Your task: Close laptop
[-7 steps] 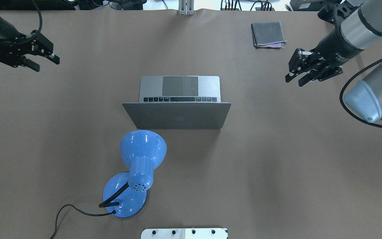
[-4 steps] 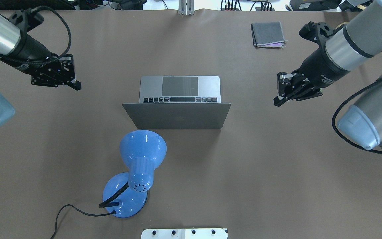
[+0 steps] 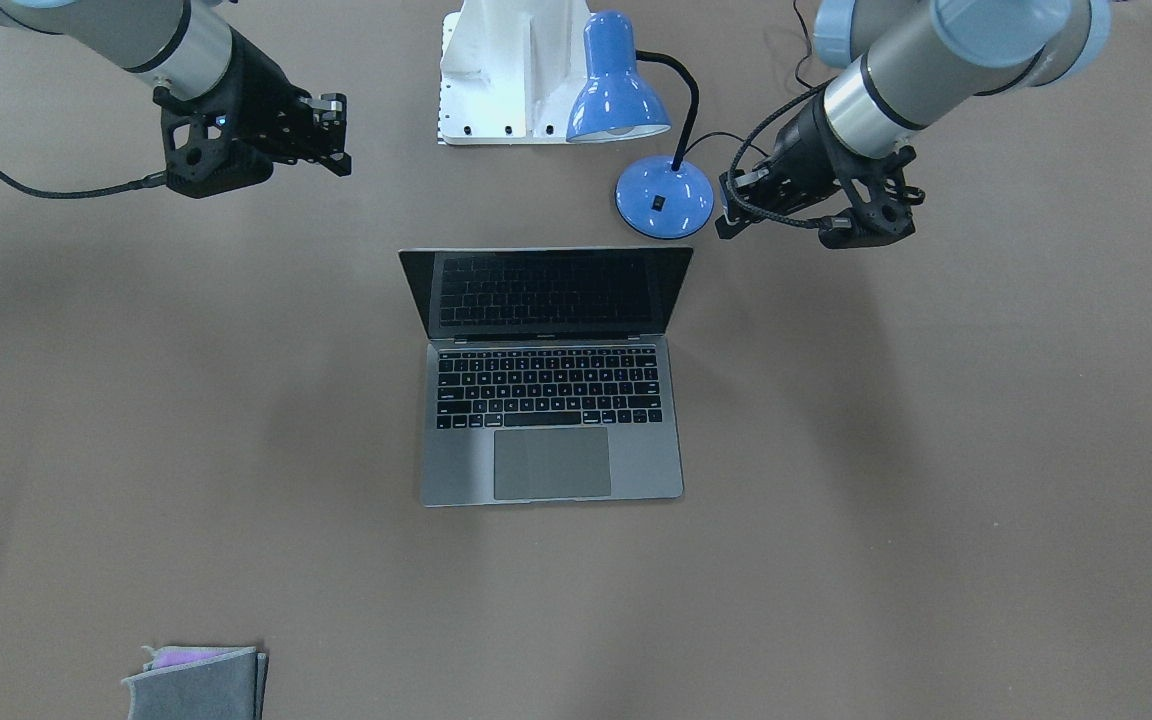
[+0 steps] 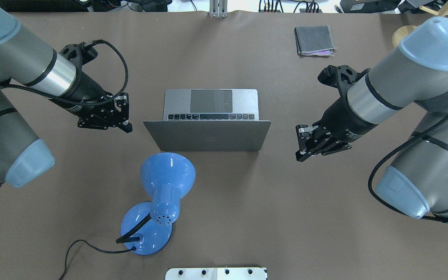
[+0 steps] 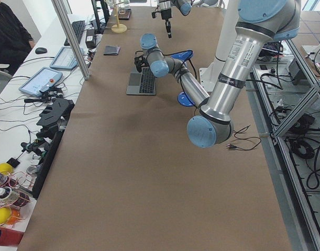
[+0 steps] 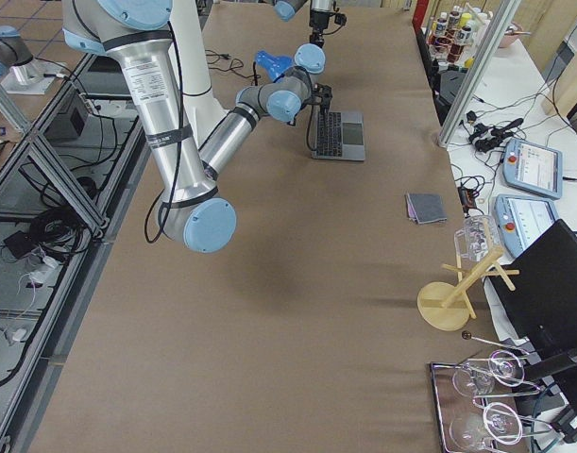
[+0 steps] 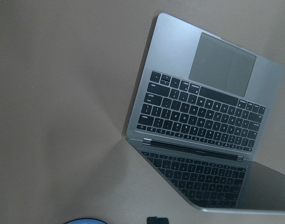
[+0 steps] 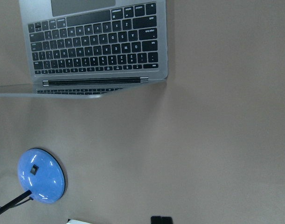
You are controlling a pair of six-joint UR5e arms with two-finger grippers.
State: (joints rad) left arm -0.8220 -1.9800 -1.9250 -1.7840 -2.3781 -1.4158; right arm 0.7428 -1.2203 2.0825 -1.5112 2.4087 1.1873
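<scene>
Brown tabletop [image 4: 325,217] bears the open laptop [image 4: 210,116]; both clenched, empty pincers, left [image 4: 125,116] and right [image 4: 301,146], have closed in beside its lid, ready to push.

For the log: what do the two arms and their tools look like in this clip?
Both arms are grey tubes with pale blue joint caps and a polished silver band before a black wrist. The left tool and right tool are black two-finger units with bits of silver hardware. A black cable loops along each forearm; small white lettering marks the right wrist.

A blue desk lamp [image 4: 158,202] with a black cord stood near the robot's side — a folded grey cloth [image 4: 314,40] lay far right.
</scene>
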